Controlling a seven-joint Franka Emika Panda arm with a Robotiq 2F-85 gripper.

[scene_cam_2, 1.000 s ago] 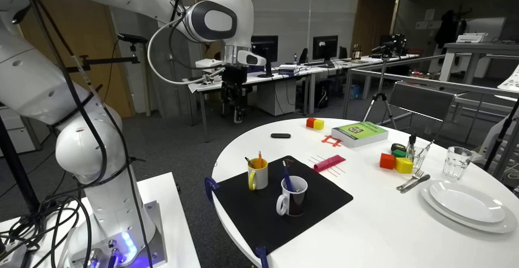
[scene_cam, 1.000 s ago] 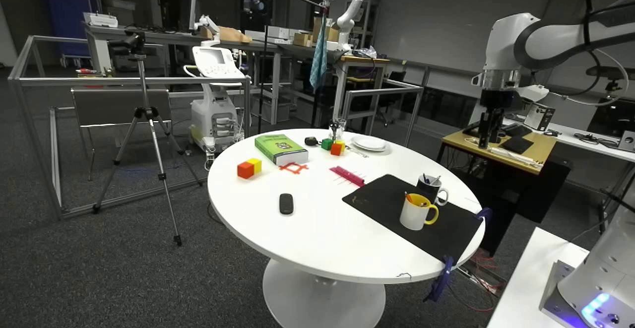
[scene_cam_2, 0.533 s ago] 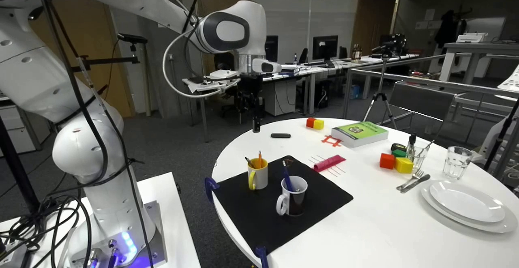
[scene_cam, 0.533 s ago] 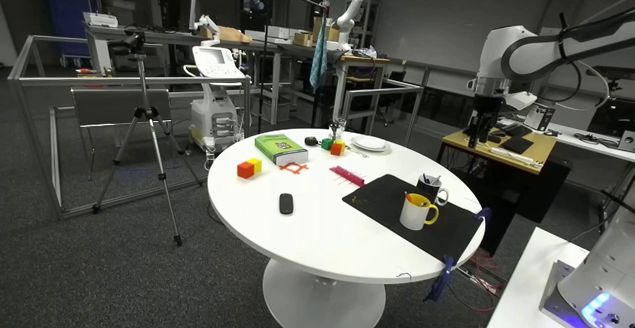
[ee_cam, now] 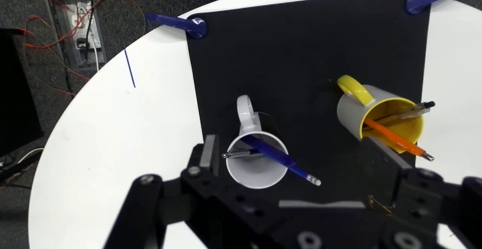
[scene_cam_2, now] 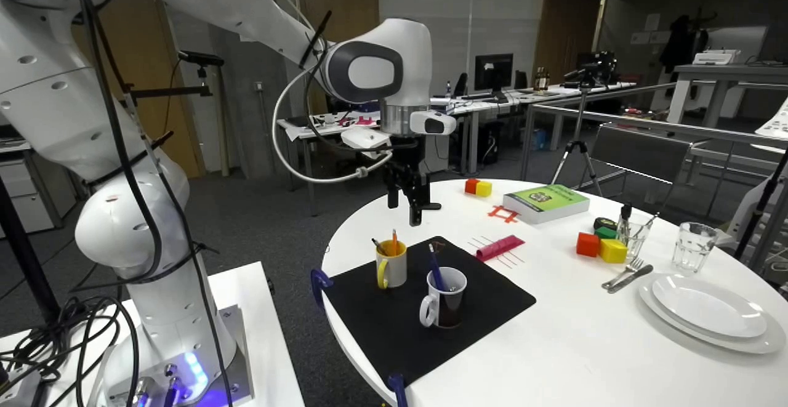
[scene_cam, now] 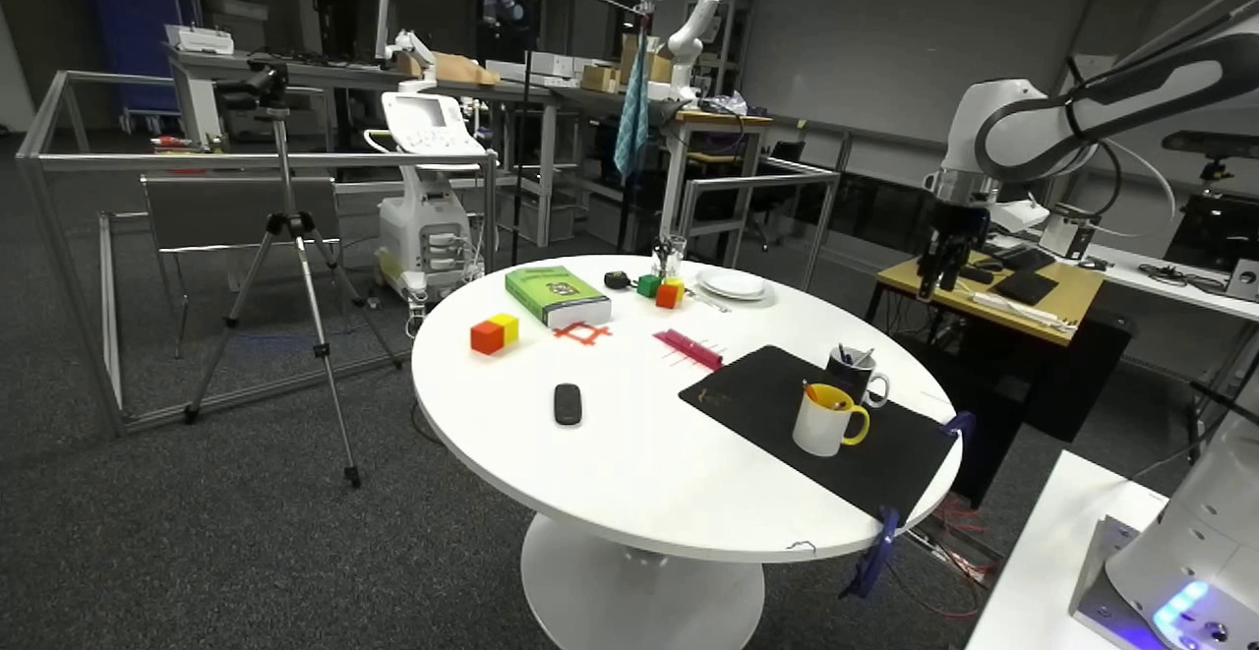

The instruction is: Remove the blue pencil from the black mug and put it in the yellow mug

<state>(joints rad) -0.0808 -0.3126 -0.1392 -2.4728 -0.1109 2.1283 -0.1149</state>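
The black mug (scene_cam_2: pixel 449 310) has a white inside and white handle and stands upright on the black mat. The blue pencil (scene_cam_2: pixel 436 273) leans in it, eraser end up, past the rim. In the wrist view the pencil (ee_cam: pixel 276 156) lies across the mug's mouth (ee_cam: pixel 257 171) beside a silver pen. The yellow mug (scene_cam_2: pixel 397 271) is white outside, yellow inside, and holds an orange pencil and a pen; it also shows in the wrist view (ee_cam: pixel 348 115). My gripper (scene_cam_2: pixel 404 207) is open and empty, above and beyond the mugs. In the wrist view its fingers (ee_cam: pixel 301 155) are wide apart.
The black mat (scene_cam_2: pixel 369 321) is held by blue clamps (scene_cam_2: pixel 319 285) at the round table's edge. A pink object (scene_cam_2: pixel 500 247), a black remote-like object (scene_cam_2: pixel 426 205), a green book (scene_cam_2: pixel 545 201), coloured cubes (scene_cam_2: pixel 588 244), glasses (scene_cam_2: pixel 692 247) and plates (scene_cam_2: pixel 708 305) lie farther off.
My gripper has moved lower and in over the table, rightward in one view and slightly leftward in another. The mugs and the blue pencil have not moved.
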